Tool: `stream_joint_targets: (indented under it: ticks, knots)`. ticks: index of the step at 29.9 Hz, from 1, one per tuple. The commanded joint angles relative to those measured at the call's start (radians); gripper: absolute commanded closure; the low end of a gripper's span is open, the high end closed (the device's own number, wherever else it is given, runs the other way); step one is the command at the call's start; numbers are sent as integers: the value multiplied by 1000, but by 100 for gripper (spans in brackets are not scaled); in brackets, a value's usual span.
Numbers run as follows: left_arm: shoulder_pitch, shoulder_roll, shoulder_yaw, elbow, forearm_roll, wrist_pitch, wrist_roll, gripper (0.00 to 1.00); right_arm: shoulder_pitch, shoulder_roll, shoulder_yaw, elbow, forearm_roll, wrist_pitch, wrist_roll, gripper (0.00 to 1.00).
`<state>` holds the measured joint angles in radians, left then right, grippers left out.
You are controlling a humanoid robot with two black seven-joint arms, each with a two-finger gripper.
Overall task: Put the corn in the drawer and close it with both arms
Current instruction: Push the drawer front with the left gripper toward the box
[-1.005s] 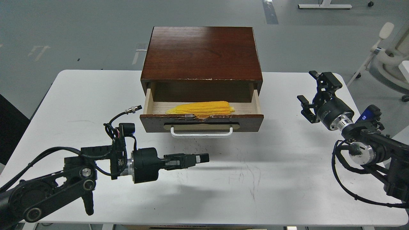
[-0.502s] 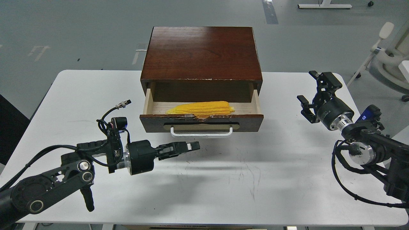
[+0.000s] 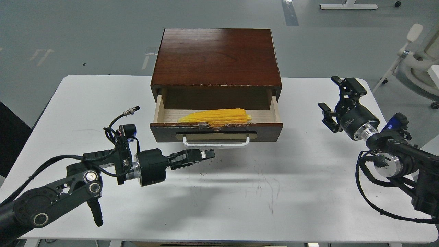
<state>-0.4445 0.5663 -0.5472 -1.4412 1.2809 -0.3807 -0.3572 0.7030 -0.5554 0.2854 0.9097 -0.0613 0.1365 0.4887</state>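
Corn [image 3: 216,116] lies in open drawer [image 3: 216,132]; left fingers [image 3: 202,154] seemingly pressed together; right fingers [image 3: 356,87] spread.

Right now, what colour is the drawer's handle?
White, a bar handle on the dark brown front; head view.

- A white table [image 3: 240,192] is seen, its top marked with faint scuffs ahead of the left gripper [image 3: 205,155].
- A reddish-brown cabinet [image 3: 216,58] is carried directly on it, beyond that gripper and well left of the right gripper [image 3: 334,99].
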Motion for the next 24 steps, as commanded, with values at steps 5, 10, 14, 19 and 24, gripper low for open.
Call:
stream_joint_targets:
  ticks: [5,10,14,19,24]
  knots:
    - [-5,-25,-30,47,-14,-7,0,100,-4,-1,0,-2,0,-2,0,1]
    - [-14,-25,-31,51,-35,-7,0,100,-14,-1,0,0,0,0,0,1]
    - [-17,-25,-33,70,-37,-9,0,100,-16,-1,0,1,0,-2,0,1]
    - [-34,-26,-34,99,-38,-10,0,100,-17,-1,0,1,0,0,0,1]
    - [-68,-52,-31,139,-57,-17,0,100,-19,-1,0,1,0,-2,0,1]
